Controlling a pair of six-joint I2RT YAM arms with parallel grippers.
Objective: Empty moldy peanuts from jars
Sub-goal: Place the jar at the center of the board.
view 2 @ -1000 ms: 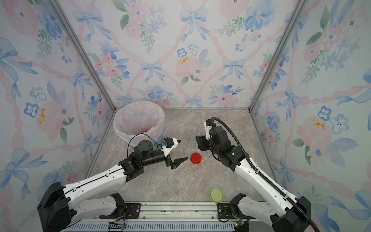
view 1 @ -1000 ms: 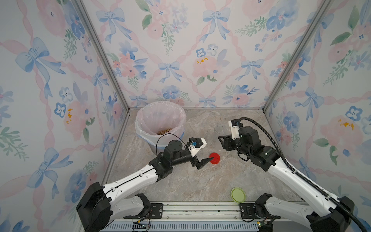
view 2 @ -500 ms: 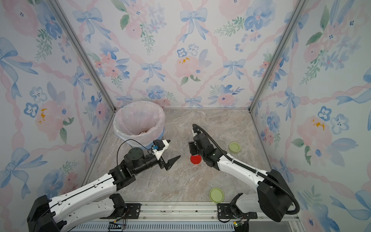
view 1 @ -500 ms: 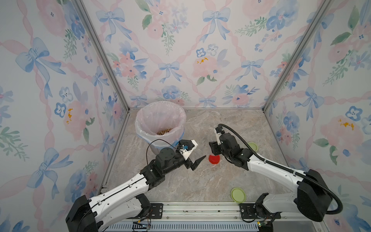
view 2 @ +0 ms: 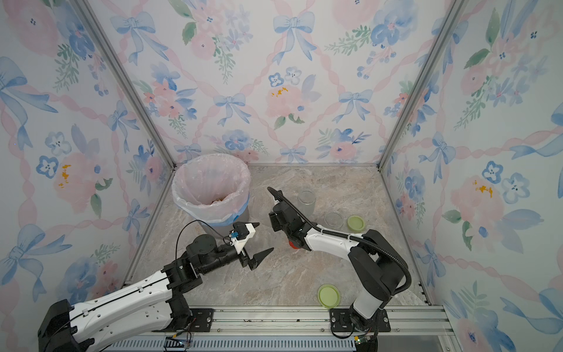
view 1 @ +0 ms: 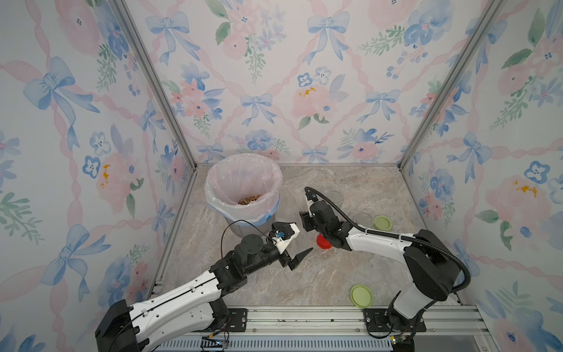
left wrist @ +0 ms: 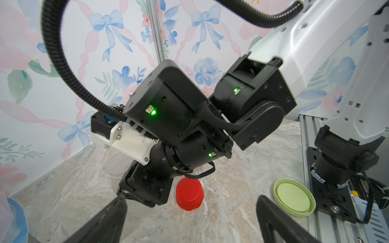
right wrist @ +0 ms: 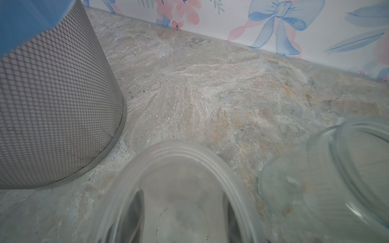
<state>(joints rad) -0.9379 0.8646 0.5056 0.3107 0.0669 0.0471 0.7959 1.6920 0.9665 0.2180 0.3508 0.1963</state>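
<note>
Right wrist view: an empty jar (right wrist: 179, 151) is clamped in the right gripper (right wrist: 184, 216), while in both top views the left gripper (view 1: 302, 240) is held wide open and empty, the moldy peanuts (view 1: 248, 200) are seen in the lined bin (view 1: 275, 183), and only set-down is judged left.

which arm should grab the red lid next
Left. The left gripper is open, empty and pointed at the red lid, which lies just ahead of it in the left wrist view. The right gripper is shut on a clear jar, so it is busy.
</note>
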